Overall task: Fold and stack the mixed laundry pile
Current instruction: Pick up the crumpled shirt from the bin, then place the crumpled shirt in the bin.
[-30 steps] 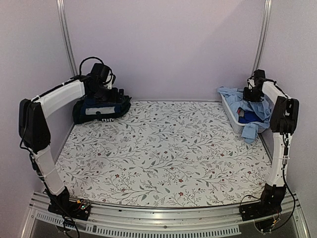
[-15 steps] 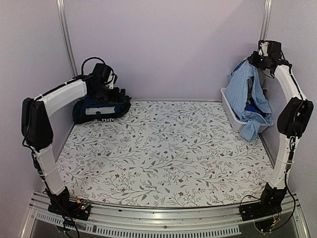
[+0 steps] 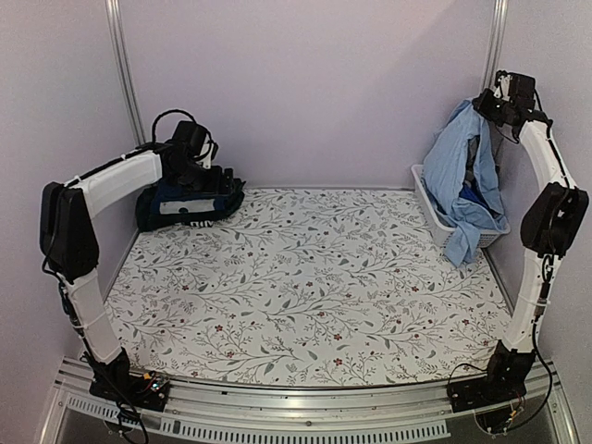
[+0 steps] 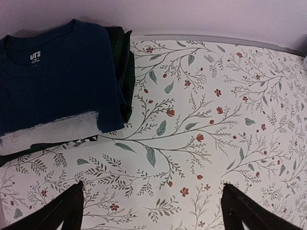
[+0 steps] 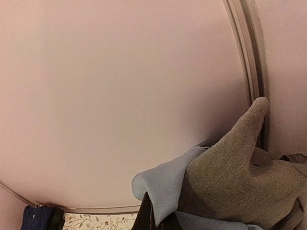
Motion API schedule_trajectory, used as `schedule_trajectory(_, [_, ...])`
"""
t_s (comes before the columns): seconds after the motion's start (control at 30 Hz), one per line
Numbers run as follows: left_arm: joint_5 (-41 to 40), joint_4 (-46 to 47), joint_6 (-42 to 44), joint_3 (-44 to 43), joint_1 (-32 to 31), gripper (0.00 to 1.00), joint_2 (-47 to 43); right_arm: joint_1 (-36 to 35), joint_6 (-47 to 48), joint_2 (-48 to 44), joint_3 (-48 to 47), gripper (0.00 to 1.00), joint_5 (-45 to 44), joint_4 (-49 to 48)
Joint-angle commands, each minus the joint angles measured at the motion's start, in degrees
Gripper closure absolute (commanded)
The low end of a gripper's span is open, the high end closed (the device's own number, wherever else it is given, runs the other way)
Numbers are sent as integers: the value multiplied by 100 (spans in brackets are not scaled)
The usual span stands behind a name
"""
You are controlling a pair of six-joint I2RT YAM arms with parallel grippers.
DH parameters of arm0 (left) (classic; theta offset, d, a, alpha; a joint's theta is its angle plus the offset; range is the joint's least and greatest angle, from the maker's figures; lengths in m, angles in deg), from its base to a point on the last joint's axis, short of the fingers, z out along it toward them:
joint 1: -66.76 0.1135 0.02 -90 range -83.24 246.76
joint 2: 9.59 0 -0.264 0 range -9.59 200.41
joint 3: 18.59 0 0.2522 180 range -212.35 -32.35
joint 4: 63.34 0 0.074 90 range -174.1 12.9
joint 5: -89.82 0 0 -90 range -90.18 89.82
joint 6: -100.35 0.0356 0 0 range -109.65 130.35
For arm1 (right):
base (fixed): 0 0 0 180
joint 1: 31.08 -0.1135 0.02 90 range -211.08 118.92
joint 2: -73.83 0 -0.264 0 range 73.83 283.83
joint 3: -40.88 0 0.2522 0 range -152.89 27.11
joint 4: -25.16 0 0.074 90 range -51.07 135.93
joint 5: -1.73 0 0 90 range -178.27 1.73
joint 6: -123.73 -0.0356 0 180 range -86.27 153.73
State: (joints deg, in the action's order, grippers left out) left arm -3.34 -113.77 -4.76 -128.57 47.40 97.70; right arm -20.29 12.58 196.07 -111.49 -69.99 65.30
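Note:
My right gripper is raised high at the back right, shut on a light blue shirt that hangs down into the white basket. In the right wrist view the light blue shirt is pinched in the right gripper, with a grey garment bunched against it. A folded navy T-shirt lies at the back left. Seen from the left wrist, the navy T-shirt rests on a dark green plaid piece. The left gripper hovers open over the sheet beside this stack.
The white floral sheet covers the table. A darker blue garment lies in the basket behind the hanging shirt. Lilac walls with metal posts close in the back and sides.
The right gripper has risen from the basket to high at the back right, drawing the light blue shirt up with it. The left arm has hardly moved.

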Motion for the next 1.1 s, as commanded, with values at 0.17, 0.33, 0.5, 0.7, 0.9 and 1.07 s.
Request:
schedule_trajectory(0.17, [107,183,58,204,133,0,-246,-429,2379,-773,934,100,-2213,-27])
schedule_trajectory(0.33, [174,191,56,161,143,0,-191,-961,2829,-932,1757,100,-2473,-6])
schedule_trajectory(0.5, [131,220,52,265,150,0,-263,-1376,3448,-1034,3049,100,-3546,50])
schedule_trajectory(0.7, [148,323,60,477,193,0,-313,-1380,3391,-1375,4655,100,-3049,-142])
schedule_trajectory(0.9, [199,404,62,565,257,0,-305,-1142,2852,-1371,4933,93,-2330,260])
schedule_trajectory(1.07, [215,419,89,601,295,0,-305,-799,2494,-1268,4550,46,-1355,834])
